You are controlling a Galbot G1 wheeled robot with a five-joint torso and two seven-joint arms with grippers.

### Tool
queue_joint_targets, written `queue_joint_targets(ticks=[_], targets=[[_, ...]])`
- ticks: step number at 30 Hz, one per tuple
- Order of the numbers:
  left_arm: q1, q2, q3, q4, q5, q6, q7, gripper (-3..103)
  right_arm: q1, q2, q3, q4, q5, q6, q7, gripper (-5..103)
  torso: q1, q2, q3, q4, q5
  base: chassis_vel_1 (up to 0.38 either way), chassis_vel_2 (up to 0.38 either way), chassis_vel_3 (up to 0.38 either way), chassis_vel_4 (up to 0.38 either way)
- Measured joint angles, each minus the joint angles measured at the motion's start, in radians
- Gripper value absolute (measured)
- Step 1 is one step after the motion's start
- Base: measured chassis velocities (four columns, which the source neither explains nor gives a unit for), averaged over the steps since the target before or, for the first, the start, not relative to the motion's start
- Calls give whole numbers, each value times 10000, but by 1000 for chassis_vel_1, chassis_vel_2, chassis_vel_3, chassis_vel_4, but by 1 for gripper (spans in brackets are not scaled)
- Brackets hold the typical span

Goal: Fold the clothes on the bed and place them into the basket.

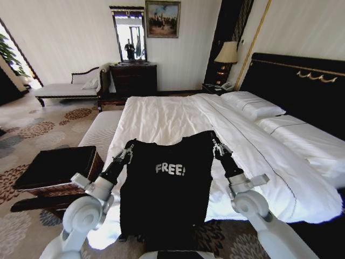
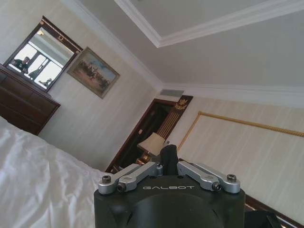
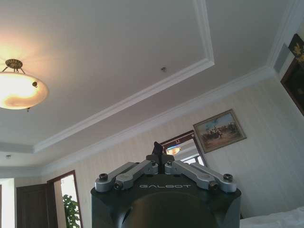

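The black T-shirt [image 1: 167,189] with "FREE!" lettering hangs upright in the air at the near side of the bed [image 1: 178,121], held by its two shoulders, its lower hem dropping in front of the robot's body. The left gripper [image 1: 128,152] is clamped on one shoulder and the right gripper [image 1: 216,145] on the other, both raised and pointing upward; in each wrist view the fingers are drawn together with dark fabric pinched between them. The wicker basket [image 1: 56,172] stands on the bench to the robot's left, beside the bed.
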Motion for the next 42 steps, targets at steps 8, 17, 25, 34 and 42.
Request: queue_joint_targets(ticks=[8,17,25,34,42], targets=[[-1773,87,77,991,-404,257,-596,1,1925,-718,-719,-1033,868,-643,992,1,3,-3,4,-1,1,0,0,0,0],[-4220,261,1146,4381,-91,317,-451,1,4496,-551,-2683,-3761,1482,-826,1047,1,6,-5,6,1,1,0,0,0,0],[-7415,-106,2480,8239,-115,282,-366,1,7460,58,-4695,-6970,1611,-833,801,1,10,-6,7,0,1,0,0,0,0],[-8952,-557,2747,9899,-199,215,-209,1,8930,581,-5652,-8571,1706,-815,590,1,5,-5,4,1,-1,0,0,0,0],[-9671,-704,2671,10780,-242,152,-40,1,9416,992,-5755,-9235,1635,-776,497,1,6,-5,4,0,0,0,0,0,0]])
